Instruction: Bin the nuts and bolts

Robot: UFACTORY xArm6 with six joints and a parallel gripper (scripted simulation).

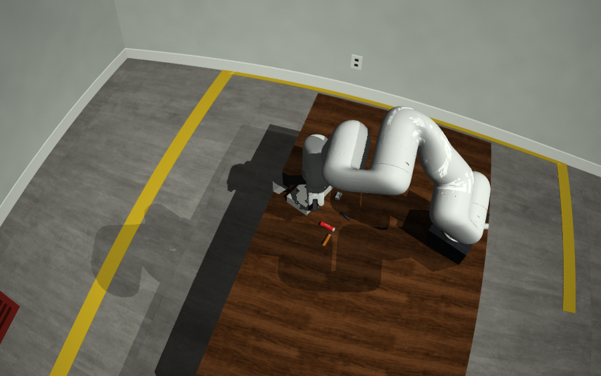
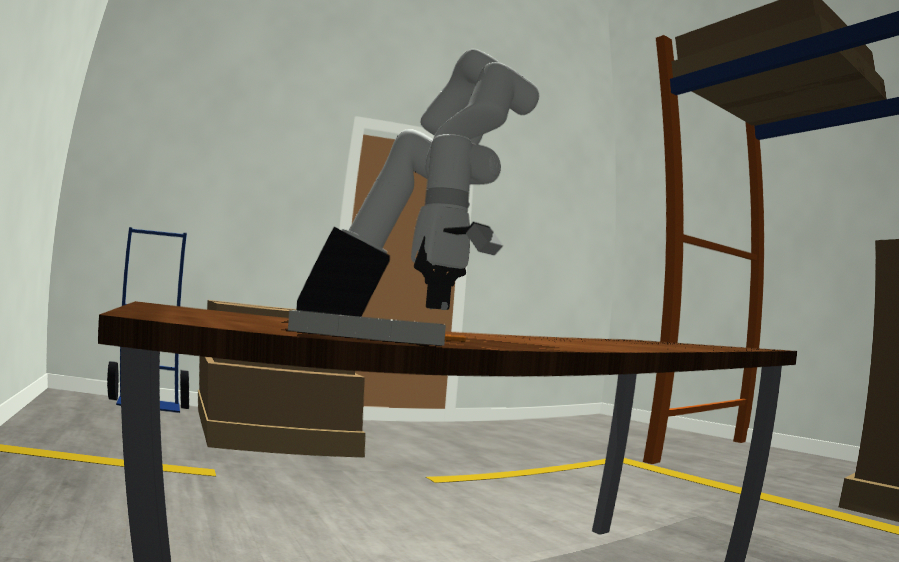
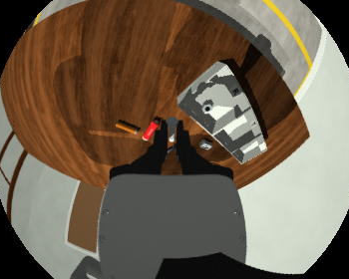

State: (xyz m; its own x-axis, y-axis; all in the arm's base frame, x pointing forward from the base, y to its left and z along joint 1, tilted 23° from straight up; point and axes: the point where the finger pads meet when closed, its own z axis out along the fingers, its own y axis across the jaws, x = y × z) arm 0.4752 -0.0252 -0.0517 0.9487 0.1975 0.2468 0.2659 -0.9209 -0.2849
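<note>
My gripper (image 1: 314,205) is shut on a small grey part (image 3: 170,126); it is too small to tell whether it is a nut or a bolt. The gripper hangs above the table at the near end of the grey row of bins (image 1: 299,201), and it also shows in the side view (image 2: 436,301). The wrist view shows the bins (image 3: 222,112) just right of the fingertips. I cannot read the bin marks. A small grey piece (image 1: 337,196) lies on the table beside the bins.
A red cylinder (image 1: 326,226), an orange stick (image 1: 326,239) and a small dark piece (image 1: 344,215) lie on the wood table near the gripper. The arm's black base (image 1: 449,245) stands at the right edge. The bins sit close to the table's left edge.
</note>
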